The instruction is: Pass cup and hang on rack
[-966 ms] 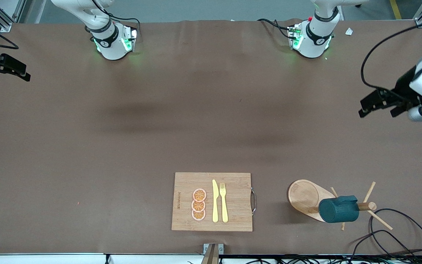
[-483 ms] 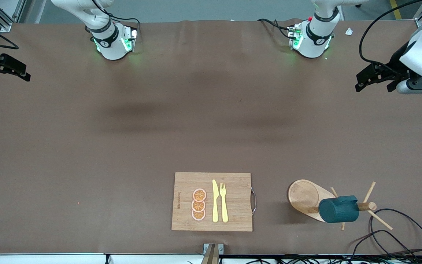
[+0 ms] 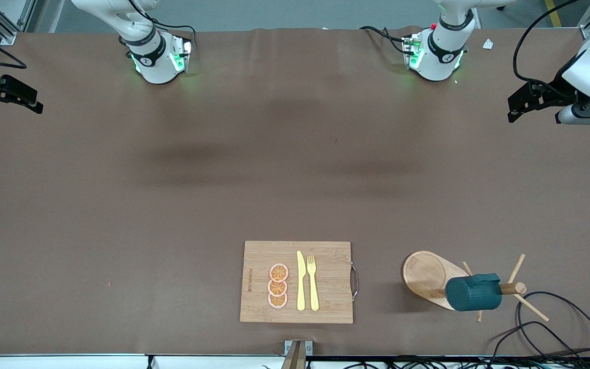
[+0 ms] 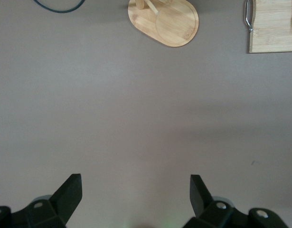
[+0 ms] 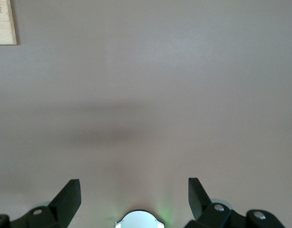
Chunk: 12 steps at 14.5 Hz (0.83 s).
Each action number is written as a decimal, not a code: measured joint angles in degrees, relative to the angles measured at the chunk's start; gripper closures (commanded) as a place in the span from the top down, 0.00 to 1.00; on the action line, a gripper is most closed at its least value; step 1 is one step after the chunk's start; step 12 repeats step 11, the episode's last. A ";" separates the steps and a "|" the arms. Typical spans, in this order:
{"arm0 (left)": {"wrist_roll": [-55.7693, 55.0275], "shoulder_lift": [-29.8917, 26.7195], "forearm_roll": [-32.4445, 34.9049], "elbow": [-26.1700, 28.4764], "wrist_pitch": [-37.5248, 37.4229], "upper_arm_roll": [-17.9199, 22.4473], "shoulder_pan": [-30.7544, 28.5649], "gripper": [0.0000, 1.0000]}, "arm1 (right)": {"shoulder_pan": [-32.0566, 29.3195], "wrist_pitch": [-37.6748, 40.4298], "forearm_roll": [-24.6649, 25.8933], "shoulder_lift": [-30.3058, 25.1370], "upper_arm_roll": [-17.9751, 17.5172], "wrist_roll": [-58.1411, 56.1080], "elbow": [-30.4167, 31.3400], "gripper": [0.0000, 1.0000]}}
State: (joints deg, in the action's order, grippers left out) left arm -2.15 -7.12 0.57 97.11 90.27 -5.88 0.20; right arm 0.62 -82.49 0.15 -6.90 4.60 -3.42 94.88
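Note:
The dark teal cup hangs sideways on a peg of the light wooden rack, which stands near the front camera toward the left arm's end of the table. Its yellow inside is hidden. The rack's oval base also shows in the left wrist view, where the cup is out of view. My left gripper is open and empty, up over the table's edge at the left arm's end; its jaws stand wide apart in the left wrist view. My right gripper is open and empty at the right arm's end, also seen in its wrist view.
A bamboo cutting board with orange slices, a yellow knife and a fork lies beside the rack, toward the right arm's end. Black cables loop near the rack at the table's front edge.
My left gripper has drawn away from the rack, up and toward the arms' bases, then slightly outward. The cup, the rack and my right arm have not moved.

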 measured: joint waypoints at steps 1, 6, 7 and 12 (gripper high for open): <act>0.05 0.00 0.04 -0.38 -0.03 0.00 0.01 1.00 | 0.00 0.00 0.00 0.00 0.00 0.00 0.00 1.00; 0.07 0.13 0.03 -2.03 -0.93 0.00 0.01 1.00 | 0.00 0.00 0.00 0.00 0.00 0.00 0.00 1.00; 0.07 0.26 -0.13 -2.28 -1.21 0.00 0.02 1.00 | 0.00 0.00 0.00 0.00 0.00 0.00 0.00 1.00; 0.07 0.77 -2.08 -3.07 -1.76 -0.02 0.05 1.00 | 0.00 -0.01 0.00 0.00 0.00 0.00 0.00 1.00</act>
